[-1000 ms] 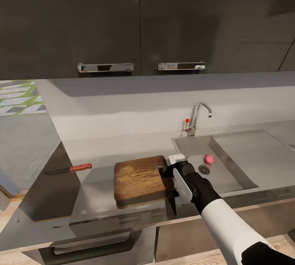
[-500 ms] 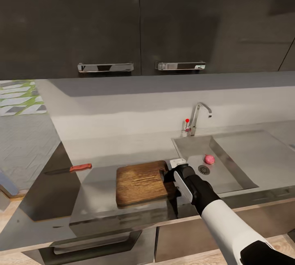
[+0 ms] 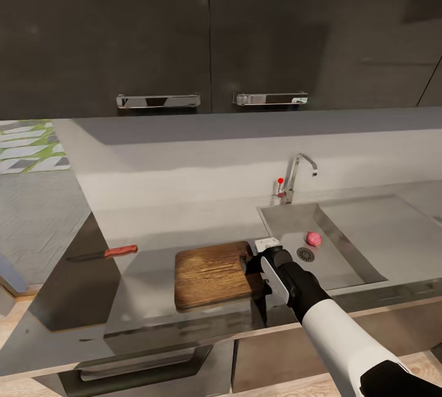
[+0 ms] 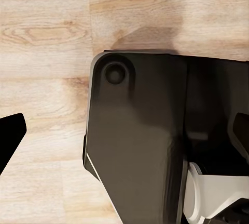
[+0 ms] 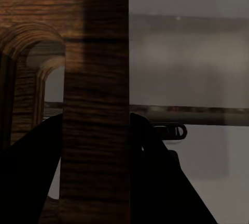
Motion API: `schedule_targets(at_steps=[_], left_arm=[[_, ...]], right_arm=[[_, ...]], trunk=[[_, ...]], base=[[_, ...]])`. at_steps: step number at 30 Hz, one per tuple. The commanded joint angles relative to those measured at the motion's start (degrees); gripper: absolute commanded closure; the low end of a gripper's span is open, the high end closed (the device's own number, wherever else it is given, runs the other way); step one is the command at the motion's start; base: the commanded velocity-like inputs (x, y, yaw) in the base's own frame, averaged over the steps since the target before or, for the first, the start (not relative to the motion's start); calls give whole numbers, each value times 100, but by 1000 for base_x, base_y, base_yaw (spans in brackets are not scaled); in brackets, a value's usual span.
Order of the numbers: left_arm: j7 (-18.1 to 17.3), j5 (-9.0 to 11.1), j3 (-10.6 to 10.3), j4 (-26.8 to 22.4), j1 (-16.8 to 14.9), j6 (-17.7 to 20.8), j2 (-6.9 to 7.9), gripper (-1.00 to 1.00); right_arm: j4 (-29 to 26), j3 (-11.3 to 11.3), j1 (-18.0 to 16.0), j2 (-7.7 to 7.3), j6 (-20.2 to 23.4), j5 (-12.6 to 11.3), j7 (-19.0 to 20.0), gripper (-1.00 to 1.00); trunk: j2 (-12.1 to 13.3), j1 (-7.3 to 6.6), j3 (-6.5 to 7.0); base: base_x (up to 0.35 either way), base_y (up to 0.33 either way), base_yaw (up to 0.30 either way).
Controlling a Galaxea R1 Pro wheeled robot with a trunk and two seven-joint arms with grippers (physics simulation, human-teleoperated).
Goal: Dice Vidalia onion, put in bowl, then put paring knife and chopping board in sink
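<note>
The dark brown chopping board [image 3: 212,274] lies on the glossy countertop [image 3: 147,286], its right end beside the sink [image 3: 288,219]. My right gripper [image 3: 252,265] is shut on the board's right edge. In the right wrist view a strip of the board [image 5: 96,78] beside its slot handle sits between the dark fingers [image 5: 31,182]. The pinkish Vidalia onion [image 3: 314,238] rests in the sink by the drain. The paring knife [image 3: 104,254] lies on the countertop left of the board. The bowl is out of view. My left gripper [image 4: 127,141] hangs open over the robot's base.
A curved chrome tap [image 3: 298,173] and a red knob [image 3: 280,181] stand behind the sink. Dark wall cabinets with chrome handles [image 3: 158,101] hang above. A drawer front [image 3: 144,363] runs below the counter edge. Light wooden floor [image 4: 46,37] lies under the left arm.
The chopping board moved a little with my right gripper on its edge, then came to rest. The onion and knife stayed put.
</note>
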Motion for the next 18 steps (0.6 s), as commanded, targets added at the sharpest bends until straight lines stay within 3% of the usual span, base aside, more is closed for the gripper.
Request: schedule_targets(at_steps=[1,15,16,18], left_arm=[[-6,49,2,-8,4,-4,-1,-100],[-7,49,2,-8,3,-7,1,-100],[-6,49,2,-8,2,-7,2,-100],[-7,49,2,-8,4,-7,-1,-100]], right_arm=[[-4,19,-6,1,15,-64,-57,100],[-4,21,-6,13,15,-71,-58,100],[-4,21,-6,13,15,-71,-58,-100],[-4,20,-6,15,15,-71,-62,-100]], trunk=[[-12,4,-11],[-12,4,-11],[-12,4,-11],[-12,4,-11]], base=[[0,0,0],[0,0,0],[0,0,0],[0,0,0]])
